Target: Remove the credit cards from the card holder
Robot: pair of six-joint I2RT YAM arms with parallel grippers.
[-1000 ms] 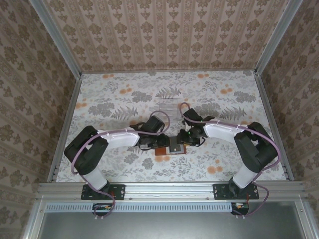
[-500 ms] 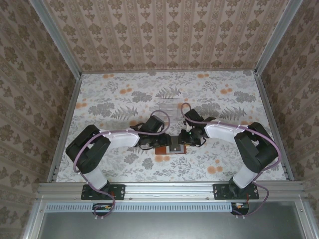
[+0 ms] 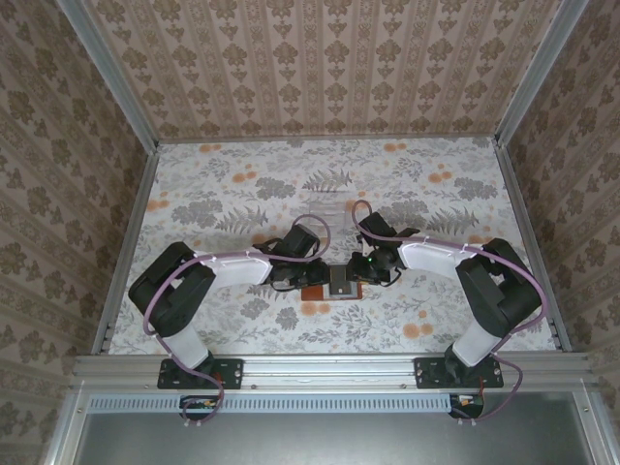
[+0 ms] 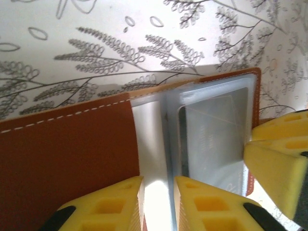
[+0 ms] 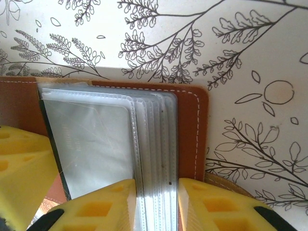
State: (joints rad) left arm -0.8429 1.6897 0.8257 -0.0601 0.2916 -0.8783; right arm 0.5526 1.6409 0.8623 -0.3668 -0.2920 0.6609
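Note:
The card holder (image 3: 315, 293), a reddish-brown leather wallet, lies open on the floral table between both arms. Its clear sleeves (image 5: 154, 139) fan upward. A grey-silver credit card (image 4: 216, 134) sits inside one sleeve and shows again in the right wrist view as a credit card (image 5: 91, 144). My left gripper (image 4: 157, 180) (image 3: 312, 275) straddles one upright clear leaf with a narrow gap; contact is unclear. My right gripper (image 5: 156, 183) (image 3: 360, 273) is shut on the stack of sleeves beside the leather cover (image 5: 190, 125). Each wrist view also catches the other gripper's yellow finger (image 4: 279, 178) (image 5: 19, 163).
A faint clear plastic tray (image 3: 334, 208) lies just beyond the wallet. Metal rails (image 3: 126, 252) and patterned walls fence the table on three sides. Both arms crowd the middle near the front edge.
The left gripper's jaws have narrowed around the clear leaf. The right gripper's jaws closed slightly on the sleeve stack. Both arms stay almost in place over the wallet.

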